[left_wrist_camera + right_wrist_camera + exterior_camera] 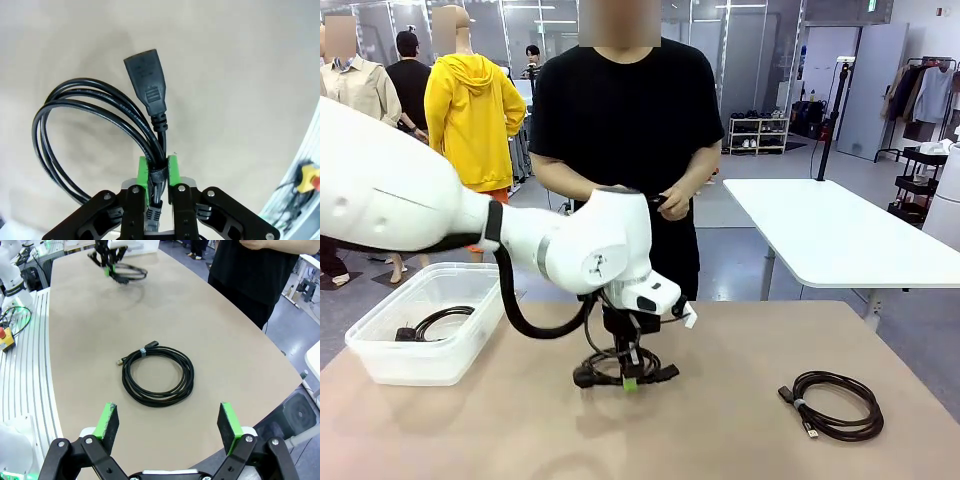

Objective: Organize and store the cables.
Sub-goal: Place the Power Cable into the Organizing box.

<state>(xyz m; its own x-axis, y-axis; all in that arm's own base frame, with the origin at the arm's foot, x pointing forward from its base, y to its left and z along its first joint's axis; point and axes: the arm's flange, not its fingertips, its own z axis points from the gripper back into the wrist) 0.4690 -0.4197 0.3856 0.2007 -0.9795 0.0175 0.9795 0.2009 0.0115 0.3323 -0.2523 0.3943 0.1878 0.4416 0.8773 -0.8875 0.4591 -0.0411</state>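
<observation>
Front view: the left pincer (630,380) points down at the middle of the table (740,440), shut on a held cable (665,374), a small black coil that spreads to either side of its green pads, low over the tabletop. Well off to the pincer's left stands a clear plastic bin (380,352) with a binned cable (440,320) lying in it. Well off to its right, flat on the table, lies a loose cable (835,405), a wider coil with its plug ends at its left side. Beyond the pincer a person (620,120) stands at the far edge, hands together at the waist.

Left wrist view: the two green pads (143,172) clamp the held cable (100,100) at its black tie (156,175). The loops swing out to one side of the fingers, and a blocky socket end (145,70) rises straight ahead of the fingertips, over bare table (240,75).

Right wrist view: the right pincer (170,424) stands wide open with nothing between its pads (107,422). The loose cable (187,375) lies on the table just ahead of the fingertips, apart from them. Far beyond it, the left pincer (107,262) grips the held cable (132,274), a shadow on the table beside it.
</observation>
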